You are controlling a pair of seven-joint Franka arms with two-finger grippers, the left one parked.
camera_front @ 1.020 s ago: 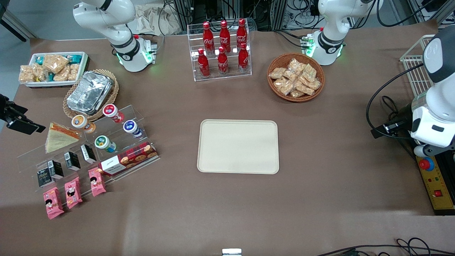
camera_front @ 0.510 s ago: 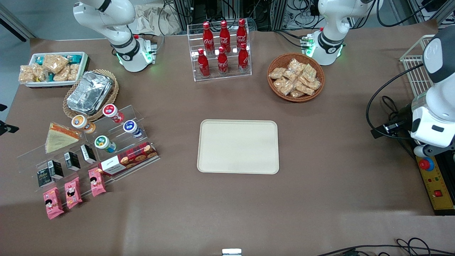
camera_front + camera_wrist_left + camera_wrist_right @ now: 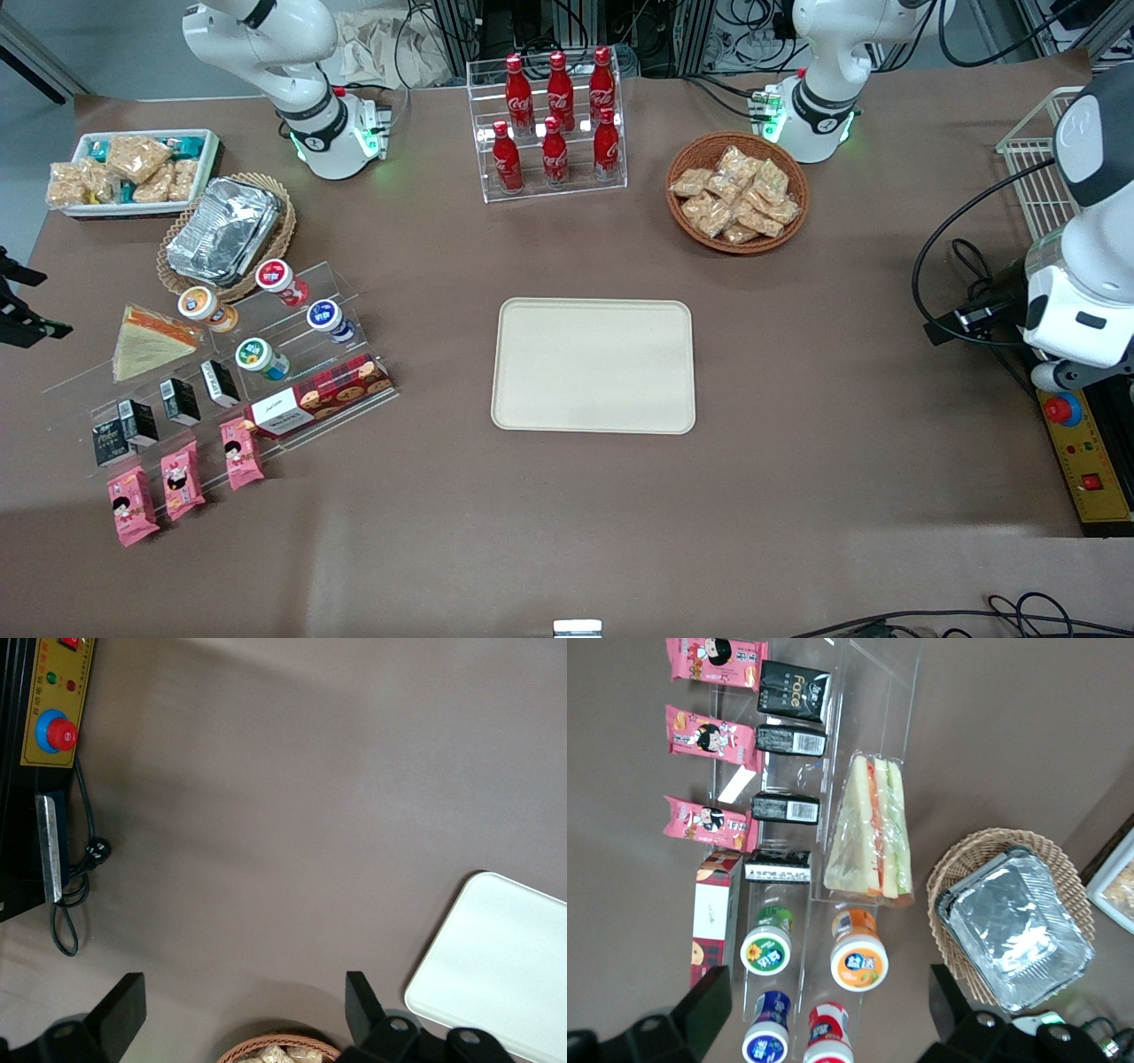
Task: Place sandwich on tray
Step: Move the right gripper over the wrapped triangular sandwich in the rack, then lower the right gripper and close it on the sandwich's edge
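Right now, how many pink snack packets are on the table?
3: nearest packet, middle packet, third packet, in a row beside the acrylic stand. The gripper hovers above the stand.

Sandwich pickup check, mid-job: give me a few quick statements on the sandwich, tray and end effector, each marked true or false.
1. The sandwich lies on the clear acrylic stand. True.
2. The tray already carries the sandwich. False: it is bare.
3. The end effector is open above the stand, holding nothing. True.
4. The wicker basket beside the sandwich holds red bottles. False: it holds foil containers.
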